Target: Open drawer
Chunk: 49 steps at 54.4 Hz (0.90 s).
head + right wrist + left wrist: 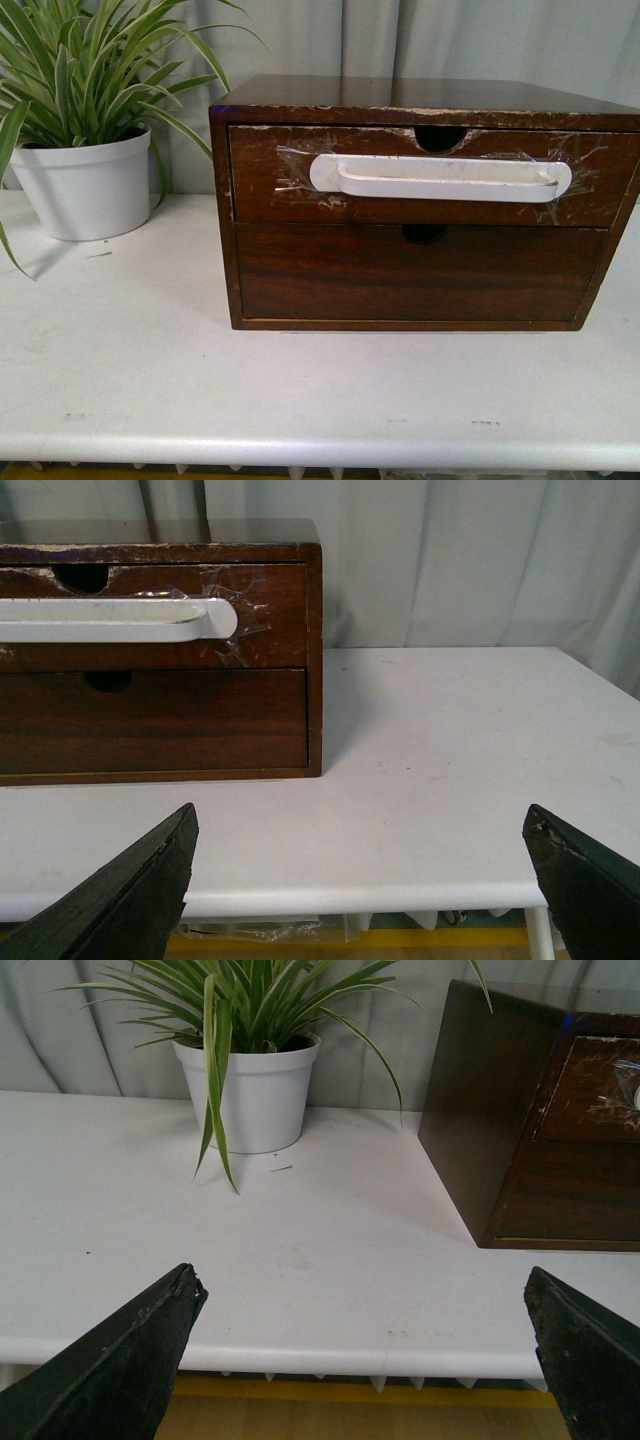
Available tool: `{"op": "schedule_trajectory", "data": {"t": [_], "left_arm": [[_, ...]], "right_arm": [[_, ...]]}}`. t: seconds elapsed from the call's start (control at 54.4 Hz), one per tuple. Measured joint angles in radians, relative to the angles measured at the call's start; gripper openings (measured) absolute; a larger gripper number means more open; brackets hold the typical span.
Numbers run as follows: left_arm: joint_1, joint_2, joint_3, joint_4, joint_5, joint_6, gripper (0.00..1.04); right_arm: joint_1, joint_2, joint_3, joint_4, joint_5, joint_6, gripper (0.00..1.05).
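right hand (pixel 360 812) agape before table edge (pixel 400 895)

On counter (pixel 130 370): cabinet (pixel 400 92) right of centre, potted plant (pixel 88 185) to its left, near but apart. In upper compartment of cabinet: drawer (pixel 430 213). Across drawer front: bar handle (pixel 440 178), just below notch (pixel 440 136) in top edge. Directly beneath: second drawer front (pixel 420 280). Behind everything: curtain (pixel 500 40).
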Motion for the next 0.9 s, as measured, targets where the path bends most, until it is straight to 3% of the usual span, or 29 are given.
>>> {"op": "schedule_trajectory", "data": {"t": [0.9], "left_arm": [[0.0,0.0,0.0,0.0,0.0,0.0,0.99]], "right_arm": [[0.0,0.0,0.0,0.0,0.0,0.0,0.96]]}}
